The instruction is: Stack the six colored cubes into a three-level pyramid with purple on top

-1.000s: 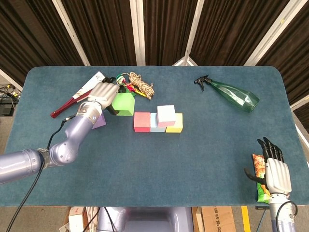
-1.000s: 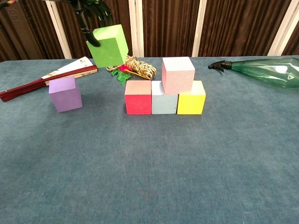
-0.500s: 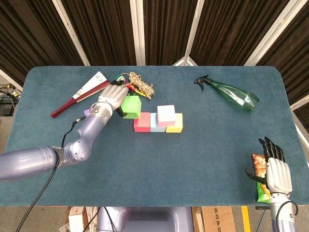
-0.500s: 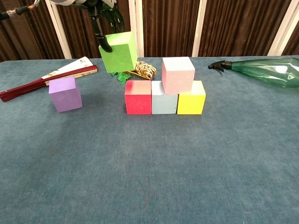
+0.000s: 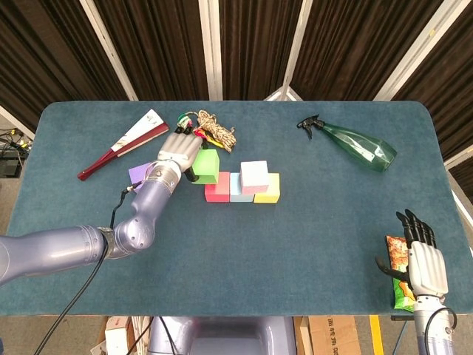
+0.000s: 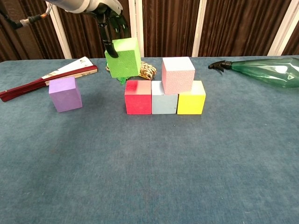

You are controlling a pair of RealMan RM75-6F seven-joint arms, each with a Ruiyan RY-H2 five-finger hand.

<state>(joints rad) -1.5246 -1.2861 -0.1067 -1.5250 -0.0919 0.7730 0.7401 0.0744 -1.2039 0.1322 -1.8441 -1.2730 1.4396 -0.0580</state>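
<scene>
My left hand (image 5: 179,150) (image 6: 105,11) holds the green cube (image 5: 205,166) (image 6: 123,57) in the air, just above and left of the red cube (image 5: 216,188) (image 6: 138,97). Red, light blue (image 5: 240,188) (image 6: 164,100) and yellow (image 5: 268,188) (image 6: 191,97) cubes form a row on the table. A pink cube (image 5: 254,176) (image 6: 178,74) sits on top, over the blue and yellow ones. The purple cube (image 5: 140,174) (image 6: 65,94) stands alone to the left. My right hand (image 5: 424,260) rests open at the table's near right edge.
A folded fan (image 5: 122,143) (image 6: 46,77) lies at the back left, a rope bundle (image 5: 214,130) (image 6: 145,70) behind the cubes, a green spray bottle (image 5: 353,145) (image 6: 264,70) at the back right. A snack packet (image 5: 399,275) lies beside my right hand.
My left hand has carried the green cube rightward and lower, from beside the purple cube to just above the red cube's left side. The right hand has not moved.
</scene>
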